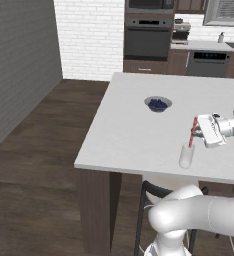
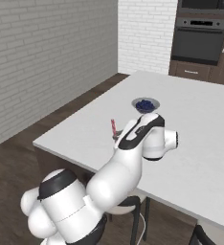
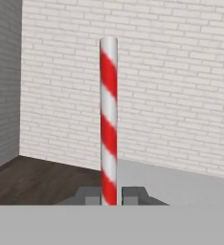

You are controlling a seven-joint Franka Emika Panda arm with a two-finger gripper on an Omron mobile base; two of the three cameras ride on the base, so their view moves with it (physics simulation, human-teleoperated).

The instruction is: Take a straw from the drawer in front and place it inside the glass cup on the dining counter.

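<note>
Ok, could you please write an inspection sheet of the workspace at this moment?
Surface: white dining counter, mostly bare.
Job's things: red-and-white striped straw held over the glass cup, tilted in the left base view, lower end at the cup's mouth; whether it is inside cannot be told. Cup stands upright near the counter's front edge.
Clutter: small bowl with blue contents, apart from the cup.
Grippers: gripper shut on the straw.
Cables: nothing seen.
Surroundings: brick wall, built-in oven, wooden floor, dark stool under the counter.
</note>
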